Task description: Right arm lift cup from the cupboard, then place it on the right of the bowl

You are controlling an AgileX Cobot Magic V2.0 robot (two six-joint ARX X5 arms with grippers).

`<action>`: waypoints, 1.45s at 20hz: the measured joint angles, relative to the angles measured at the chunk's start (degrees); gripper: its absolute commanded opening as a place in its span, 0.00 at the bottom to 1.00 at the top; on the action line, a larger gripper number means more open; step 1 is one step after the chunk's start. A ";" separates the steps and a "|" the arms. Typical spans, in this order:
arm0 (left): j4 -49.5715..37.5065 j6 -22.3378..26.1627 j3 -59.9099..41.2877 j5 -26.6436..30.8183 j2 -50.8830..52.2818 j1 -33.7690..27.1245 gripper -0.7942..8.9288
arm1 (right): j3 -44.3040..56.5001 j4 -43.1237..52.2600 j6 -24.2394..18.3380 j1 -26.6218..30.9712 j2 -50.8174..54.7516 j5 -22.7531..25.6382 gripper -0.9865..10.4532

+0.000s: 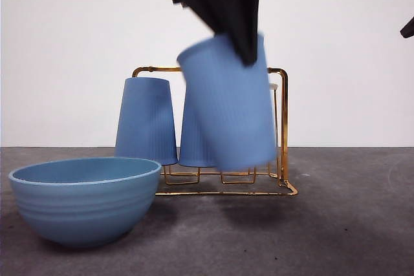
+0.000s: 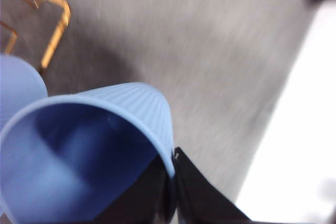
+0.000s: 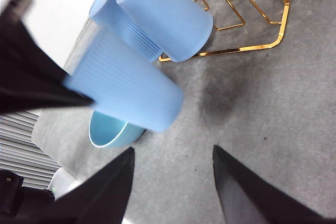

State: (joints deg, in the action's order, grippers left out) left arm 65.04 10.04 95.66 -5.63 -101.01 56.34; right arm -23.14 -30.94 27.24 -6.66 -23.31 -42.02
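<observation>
A periwinkle ribbed cup (image 1: 226, 108) hangs tilted in the air in front of the gold wire cupboard (image 1: 283, 95), to the right of the teal bowl (image 1: 84, 198). The left gripper (image 1: 247, 46) comes from above and is shut on its rim. The left wrist view shows the cup's open mouth (image 2: 79, 150) with the jaws (image 2: 172, 161) pinching the rim. In the right wrist view the cup (image 3: 123, 85) is held by that other arm, above the bowl (image 3: 107, 132). My right gripper (image 3: 173, 150) is open and empty, apart from the cup.
Two more periwinkle cups (image 1: 145, 121) (image 1: 194, 134) stand upside down on the cupboard; they also show in the right wrist view (image 3: 163, 14). A black arm tip (image 1: 407, 28) shows at the right edge. Grey table, white wall behind.
</observation>
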 measured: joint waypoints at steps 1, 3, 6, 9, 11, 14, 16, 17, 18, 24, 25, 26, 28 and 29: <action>0.79 0.94 0.00 1.01 -1.01 0.50 0.09 | 0.00 -0.15 0.00 0.00 0.00 0.00 0.29; 1.90 2.51 0.00 4.11 -2.58 1.49 0.09 | 0.00 -0.39 -0.04 0.00 0.00 0.00 0.29; 2.67 3.96 0.00 5.11 -4.42 1.99 0.09 | 0.00 -1.03 -0.33 0.00 0.00 0.02 0.29; 2.62 4.22 0.00 5.92 -6.43 1.97 0.09 | 0.00 -1.14 -0.44 0.00 0.00 0.02 0.29; 2.62 4.39 0.00 5.97 -7.37 1.97 0.09 | 0.00 -1.22 -0.50 0.00 0.00 0.02 0.29; 2.60 4.44 0.00 5.97 -7.50 1.97 0.09 | 0.00 -1.22 -0.90 0.00 0.00 0.02 0.29; 2.67 4.57 0.00 5.97 -7.78 1.97 0.09 | 0.00 -1.22 -1.01 0.00 0.00 0.02 0.29; 2.67 4.59 0.00 5.97 -8.00 1.97 0.09 | 0.00 -1.22 -1.14 0.00 0.00 0.02 0.29; 2.71 4.61 0.00 5.95 -8.17 1.97 0.09 | 0.00 -1.22 -1.31 0.00 0.00 0.02 0.29; 2.99 4.61 0.39 5.95 -9.03 2.08 0.32 | 0.00 -1.25 -1.36 0.00 0.00 0.02 0.29; 3.28 4.61 0.39 5.99 -9.22 2.08 0.39 | 0.00 -1.25 -1.42 0.00 0.00 0.02 0.29; 4.26 4.68 0.39 5.99 -9.31 2.08 0.42 | 0.00 -1.22 -1.49 0.00 0.00 0.02 0.29; 6.91 5.01 0.48 5.99 -9.31 2.08 0.44 | 0.00 -1.25 -1.51 0.00 0.00 0.02 0.29; 7.85 5.01 0.59 5.99 -9.29 2.08 0.44 | 0.00 -1.25 -1.51 0.00 0.00 0.02 0.29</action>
State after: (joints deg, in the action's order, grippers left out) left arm 72.88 15.05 96.25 0.36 -110.30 58.41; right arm -23.14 -32.18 25.74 -6.66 -23.31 -42.00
